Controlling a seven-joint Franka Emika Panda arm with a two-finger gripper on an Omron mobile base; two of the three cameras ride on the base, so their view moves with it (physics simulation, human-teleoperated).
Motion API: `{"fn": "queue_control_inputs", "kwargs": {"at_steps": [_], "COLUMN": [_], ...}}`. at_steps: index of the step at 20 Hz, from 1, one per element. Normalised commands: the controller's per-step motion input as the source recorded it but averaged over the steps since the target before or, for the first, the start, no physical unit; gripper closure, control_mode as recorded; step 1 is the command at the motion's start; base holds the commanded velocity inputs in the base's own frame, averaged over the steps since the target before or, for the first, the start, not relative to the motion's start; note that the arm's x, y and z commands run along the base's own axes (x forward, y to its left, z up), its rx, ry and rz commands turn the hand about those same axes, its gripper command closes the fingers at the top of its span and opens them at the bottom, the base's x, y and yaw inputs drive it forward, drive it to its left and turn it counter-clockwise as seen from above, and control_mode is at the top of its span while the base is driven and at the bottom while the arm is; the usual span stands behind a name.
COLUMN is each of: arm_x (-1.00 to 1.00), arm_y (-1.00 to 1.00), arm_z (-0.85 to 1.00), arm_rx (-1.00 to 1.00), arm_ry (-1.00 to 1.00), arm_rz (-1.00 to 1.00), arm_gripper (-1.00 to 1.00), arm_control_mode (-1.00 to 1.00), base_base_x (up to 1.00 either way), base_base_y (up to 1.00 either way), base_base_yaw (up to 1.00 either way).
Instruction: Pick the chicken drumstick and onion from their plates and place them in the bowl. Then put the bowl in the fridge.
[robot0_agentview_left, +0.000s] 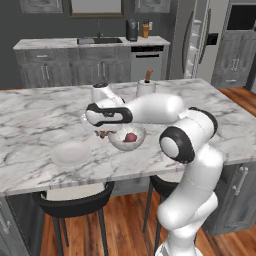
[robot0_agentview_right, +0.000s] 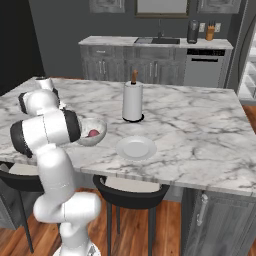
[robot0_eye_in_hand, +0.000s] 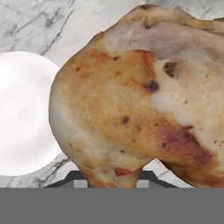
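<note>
While claw (robot0_eye_in_hand: 111, 181) grips chicken drumstick (robot0_eye_in_hand: 140, 96), marble island (robot0_agentview_left: 40, 120), grey cabinets (robot0_agentview_right: 150, 67)

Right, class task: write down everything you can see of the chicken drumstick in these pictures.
The chicken drumstick is a lumpy roasted leg with golden-brown skin, darker scorched spots and a paler patch on top. In the hand view it sits right at the tool, which looks closed on its lower end, above the marble counter and beside a white plate. In the left base view it is a small brown bit beside the bowl.
</note>
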Motion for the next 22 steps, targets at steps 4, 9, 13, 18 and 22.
{"fn": "queue_control_inputs", "kwargs": {"at_steps": [4, 9, 13, 18, 22], "arm_x": [0.05, 0.12, 0.23, 0.47, 0.31], "arm_y": [-0.63, -0.56, -0.41, -0.06, 0.00], "arm_z": [0.35, 0.24, 0.05, -0.01, -0.12], "arm_rx": [0.11, 0.04, 0.07, 0.02, -0.01], "arm_ry": [-0.02, 0.14, 0.12, 0.06, 0.01], "arm_rz": [0.00, 0.00, 0.07, 0.18, 0.21], "arm_gripper": [1.00, 1.00, 1.00, 1.00, 1.00], "arm_control_mode": [-1.00, -1.00, -1.00, -1.00, -1.00], "base_base_x": [0.00, 0.00, 0.00, 0.00, 0.00], "base_base_y": [0.00, 0.00, 0.00, 0.00, 0.00], "base_base_yaw": [0.00, 0.00, 0.00, 0.00, 0.00]}}
